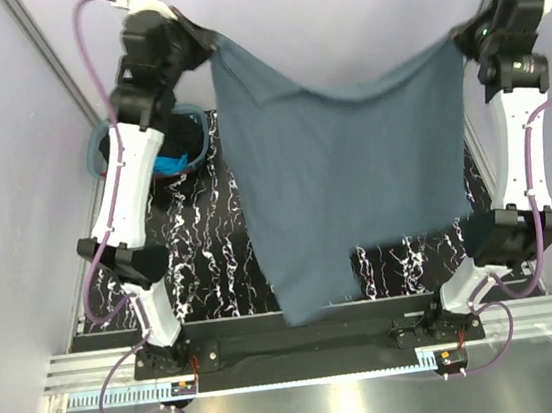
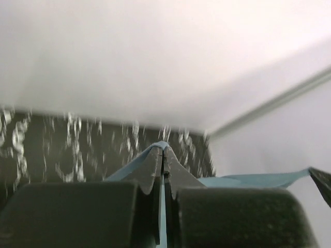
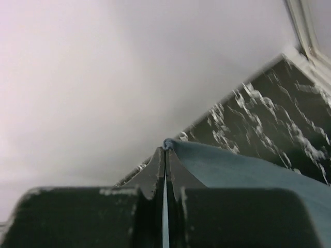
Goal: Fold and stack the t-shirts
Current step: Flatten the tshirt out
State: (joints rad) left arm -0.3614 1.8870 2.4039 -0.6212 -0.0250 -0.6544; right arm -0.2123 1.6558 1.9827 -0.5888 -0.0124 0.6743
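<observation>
A slate blue-grey t-shirt (image 1: 349,182) hangs spread in the air between both arms, its lower edge draping down to the table's near edge. My left gripper (image 1: 208,46) is shut on its upper left corner, high at the back left. My right gripper (image 1: 457,40) is shut on the upper right corner, high at the back right. In the left wrist view the blue cloth (image 2: 243,180) sticks out past the closed left gripper (image 2: 164,150). In the right wrist view the cloth (image 3: 232,168) bunches at the closed right gripper (image 3: 165,150). More t-shirts, black and turquoise (image 1: 178,162), lie in the basket.
A round grey-blue laundry basket (image 1: 202,127) stands at the back left, partly behind the left arm. The black marbled tabletop (image 1: 210,245) lies below the hanging shirt. Pale walls close in on both sides and at the back.
</observation>
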